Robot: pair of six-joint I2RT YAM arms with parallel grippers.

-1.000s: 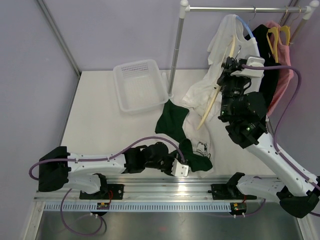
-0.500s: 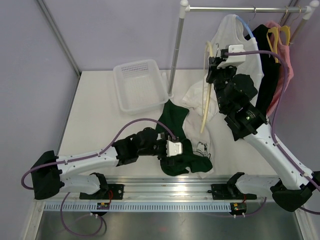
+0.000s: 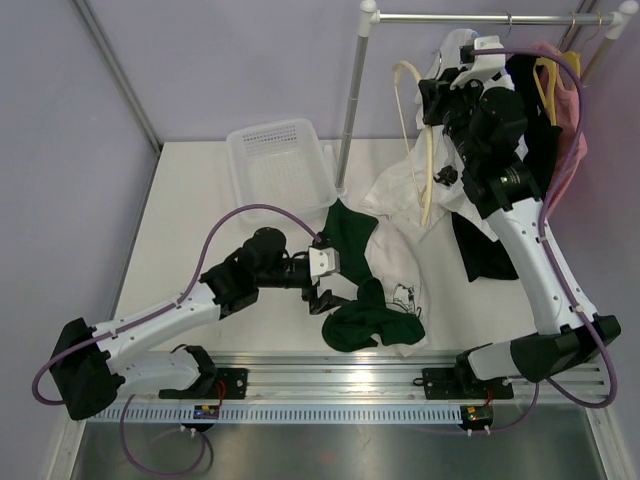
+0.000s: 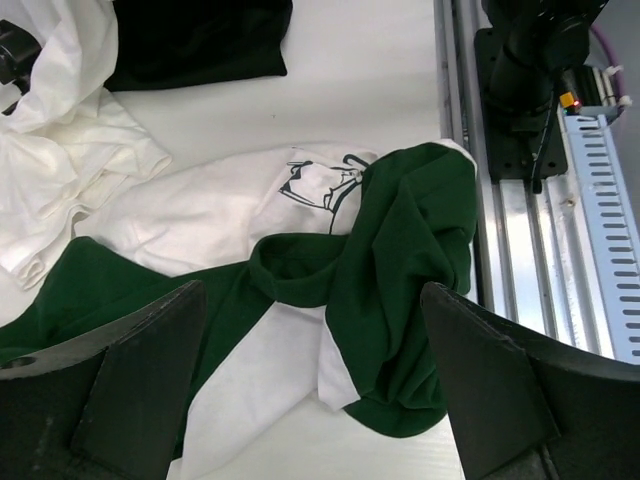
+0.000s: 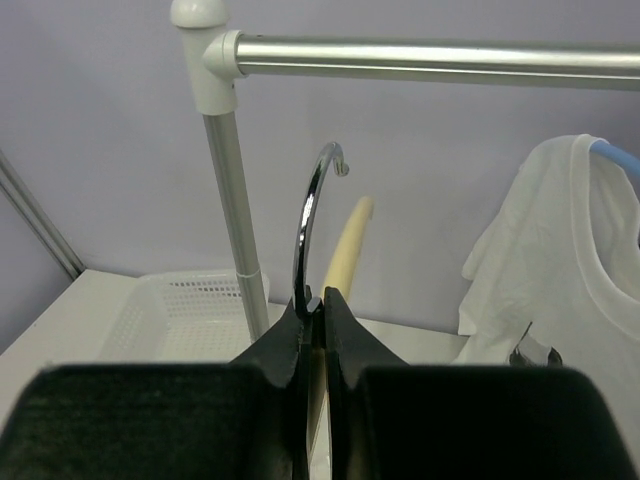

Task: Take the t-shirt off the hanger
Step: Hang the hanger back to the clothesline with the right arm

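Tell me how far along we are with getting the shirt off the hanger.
Done: the hanger looks bare, and a white shirt with green sleeves lies crumpled on the table. In hand: the right gripper is shut on the hanger's neck, with the hook just under the rail; the left gripper hangs open over the shirt. Left: probably only parking the hanger.

4 hangers: cream hanger point(image 3: 428, 175) in right tool point(image 5: 318, 300), blue hanger point(image 5: 615, 155) and 2 yellow hangers point(image 3: 548, 75) beside it. 1 basket point(image 3: 280, 170), 1 rail point(image 3: 470, 17). 3 garments by the right tool: white shirt point(image 5: 540, 240), black garment point(image 3: 487, 250), pink garment point(image 3: 572, 140). On the counter point(image 3: 200, 230) below left tool point(image 4: 312, 290): 1 printed white tee with green sleeves point(image 4: 400, 280), and plain white cloth.
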